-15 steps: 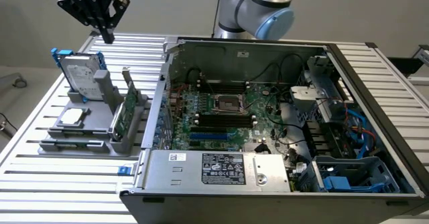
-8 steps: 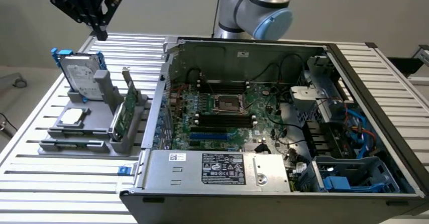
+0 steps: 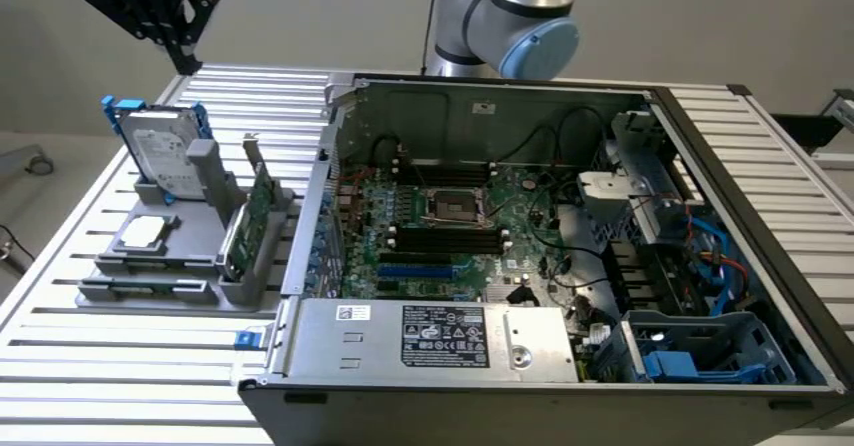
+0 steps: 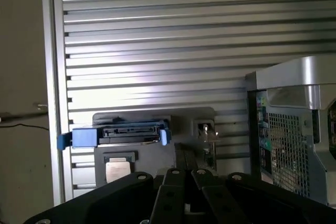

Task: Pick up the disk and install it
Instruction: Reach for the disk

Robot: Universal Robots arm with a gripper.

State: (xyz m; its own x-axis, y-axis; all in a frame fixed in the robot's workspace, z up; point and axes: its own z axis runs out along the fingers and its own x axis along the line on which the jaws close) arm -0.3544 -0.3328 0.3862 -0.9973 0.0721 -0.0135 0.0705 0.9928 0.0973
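The disk (image 3: 160,151), a silver-grey drive with a white label in a bright blue carrier, stands upright at the back of a grey holder (image 3: 174,266) on the exterior view's left. In the wrist view the disk (image 4: 123,134) appears edge-on, blue tabs at both ends. My gripper (image 3: 180,61) hangs well above and behind the disk, apart from it, shut with nothing in it. In the wrist view the black fingers (image 4: 173,182) lie together, pointing toward the holder (image 4: 152,116).
An open computer case (image 3: 334,166) with its motherboard (image 3: 454,226) fills the middle. A blue drive cage (image 3: 707,351) sits at its near right corner. The holder also carries a green circuit card (image 3: 247,221) and a square silver chip (image 3: 144,231). The table (image 3: 80,366) is ribbed aluminium.
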